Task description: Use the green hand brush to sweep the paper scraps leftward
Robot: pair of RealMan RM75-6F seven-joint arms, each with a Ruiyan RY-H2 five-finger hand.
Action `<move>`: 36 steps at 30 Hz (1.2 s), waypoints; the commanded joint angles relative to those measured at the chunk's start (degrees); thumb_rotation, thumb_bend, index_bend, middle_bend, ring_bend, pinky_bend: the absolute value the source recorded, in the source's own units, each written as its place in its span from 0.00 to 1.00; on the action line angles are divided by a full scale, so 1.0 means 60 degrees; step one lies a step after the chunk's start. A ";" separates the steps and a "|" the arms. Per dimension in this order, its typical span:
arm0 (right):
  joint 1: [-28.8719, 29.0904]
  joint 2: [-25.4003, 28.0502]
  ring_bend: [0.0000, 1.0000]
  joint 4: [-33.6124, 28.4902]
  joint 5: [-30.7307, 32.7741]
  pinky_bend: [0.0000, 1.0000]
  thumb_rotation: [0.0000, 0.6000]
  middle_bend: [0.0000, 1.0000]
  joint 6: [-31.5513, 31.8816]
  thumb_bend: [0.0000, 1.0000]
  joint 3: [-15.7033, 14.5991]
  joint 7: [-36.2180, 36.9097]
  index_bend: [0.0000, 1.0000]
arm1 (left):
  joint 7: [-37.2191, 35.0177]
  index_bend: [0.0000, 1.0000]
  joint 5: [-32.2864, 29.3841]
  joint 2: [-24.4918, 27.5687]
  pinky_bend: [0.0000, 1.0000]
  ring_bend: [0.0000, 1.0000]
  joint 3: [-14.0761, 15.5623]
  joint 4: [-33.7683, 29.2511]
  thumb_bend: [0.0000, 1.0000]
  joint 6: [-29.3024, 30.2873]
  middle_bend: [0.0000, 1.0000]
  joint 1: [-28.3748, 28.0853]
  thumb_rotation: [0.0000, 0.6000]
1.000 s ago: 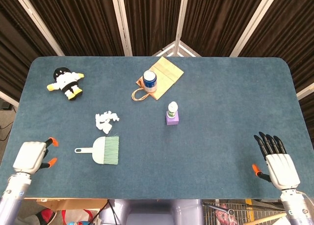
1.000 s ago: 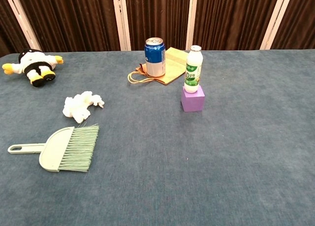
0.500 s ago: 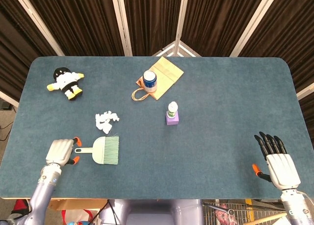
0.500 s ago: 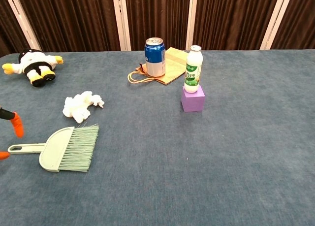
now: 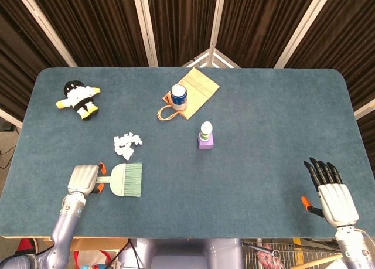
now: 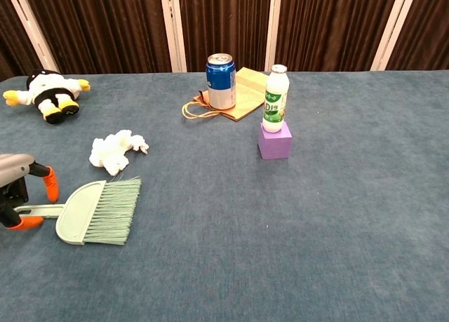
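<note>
The green hand brush (image 5: 126,180) lies flat on the blue table, bristles pointing right and handle pointing left. A small pile of white paper scraps (image 5: 126,143) sits just beyond its bristles. My left hand (image 5: 84,179) is down at the brush handle. In the chest view the orange fingertips (image 6: 49,185) stand apart on either side of the handle, not closed on the brush (image 6: 98,211). My right hand (image 5: 331,193) hovers open over the front right of the table, fingers spread, holding nothing. The scraps (image 6: 116,149) lie loose beside the bristles.
A black-and-white plush toy (image 5: 79,99) lies at the far left. A blue can (image 5: 179,96) stands on a brown paper bag (image 5: 196,87) at the back centre. A small bottle (image 5: 205,128) stands on a purple block (image 5: 205,143) mid-table.
My left hand has moved rightward from the table's front-left corner to the brush handle, its fingers now straddling it. The right hand, brush and scraps have not moved.
</note>
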 commanded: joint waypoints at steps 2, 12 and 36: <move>-0.0005 0.0002 0.00 -0.0011 0.0010 0.01 1.00 0.00 0.0003 0.32 0.0002 0.0013 0.00 | 0.0024 0.47 -0.0142 -0.0159 1.00 1.00 0.0066 0.0160 0.50 -0.0020 1.00 -0.0070 1.00; -0.0006 0.0014 0.00 -0.0018 0.0000 0.01 1.00 0.00 0.0018 0.32 0.0006 0.0025 0.00 | -0.0413 0.71 0.0085 -0.0014 1.00 1.00 0.0155 -0.0012 0.62 0.0214 1.00 -0.0007 1.00; 0.0061 0.0052 0.00 -0.0043 0.0331 0.01 1.00 0.00 -0.0250 0.32 0.0086 0.0322 0.00 | 0.1503 0.75 -0.2374 -0.0266 1.00 1.00 -0.2202 -0.0116 0.65 0.0095 1.00 -0.2843 1.00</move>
